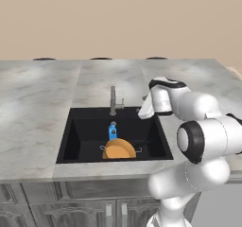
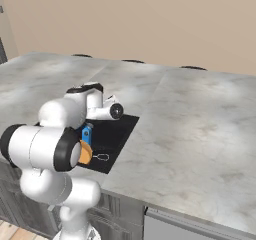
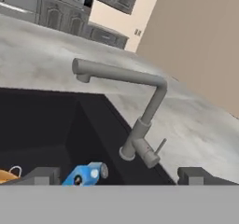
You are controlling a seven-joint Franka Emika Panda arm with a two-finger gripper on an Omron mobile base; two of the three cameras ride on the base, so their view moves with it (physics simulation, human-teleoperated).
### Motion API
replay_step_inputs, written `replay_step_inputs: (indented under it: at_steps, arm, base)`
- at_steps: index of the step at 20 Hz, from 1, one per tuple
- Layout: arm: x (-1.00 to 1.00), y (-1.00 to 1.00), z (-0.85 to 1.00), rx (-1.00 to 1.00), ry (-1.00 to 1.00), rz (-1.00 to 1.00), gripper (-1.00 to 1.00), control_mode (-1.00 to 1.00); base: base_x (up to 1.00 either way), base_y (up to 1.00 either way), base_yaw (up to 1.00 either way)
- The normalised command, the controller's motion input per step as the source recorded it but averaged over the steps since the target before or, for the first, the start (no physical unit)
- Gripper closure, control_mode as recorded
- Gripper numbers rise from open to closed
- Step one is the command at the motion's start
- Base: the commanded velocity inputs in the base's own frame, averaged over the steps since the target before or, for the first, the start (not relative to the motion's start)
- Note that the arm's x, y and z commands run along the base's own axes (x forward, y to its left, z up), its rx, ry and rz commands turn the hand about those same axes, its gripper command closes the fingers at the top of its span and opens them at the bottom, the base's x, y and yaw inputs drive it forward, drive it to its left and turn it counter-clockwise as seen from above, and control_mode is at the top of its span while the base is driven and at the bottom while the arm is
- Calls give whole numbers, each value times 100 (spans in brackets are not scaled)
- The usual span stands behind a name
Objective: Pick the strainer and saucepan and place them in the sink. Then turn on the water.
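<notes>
A grey marble countertop holds a black sink in a simulated kitchen. The orange saucepan already lies in the basin near the front wall, beside a small blue bottle; the strainer cannot be clearly made out. The water appears left to turn on. The faucet rises behind the basin, spout reaching over it. The gripper faces it, fingers apart, empty.
</notes>
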Motion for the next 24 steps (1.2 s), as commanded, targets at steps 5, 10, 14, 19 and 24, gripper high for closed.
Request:
replay_step_inputs:
  at_steps: [5,10,14,19,24]
  arm:
    - [19,11,0,20,-9,-13,-100,-100]
    - [19,0,0,15,-5,-10,-100,-100]
    - [28,0,0,6,1,-7,-100,-100]
    - [39,0,-4,1,7,-5,-100,-100]
    - [14,0,-10,0,0,0,-100,-100]
  base:
    - [0,0,0]
    - [0,0,0]
    - [0,0,0]
    - [0,0,0]
    - [0,0,0]
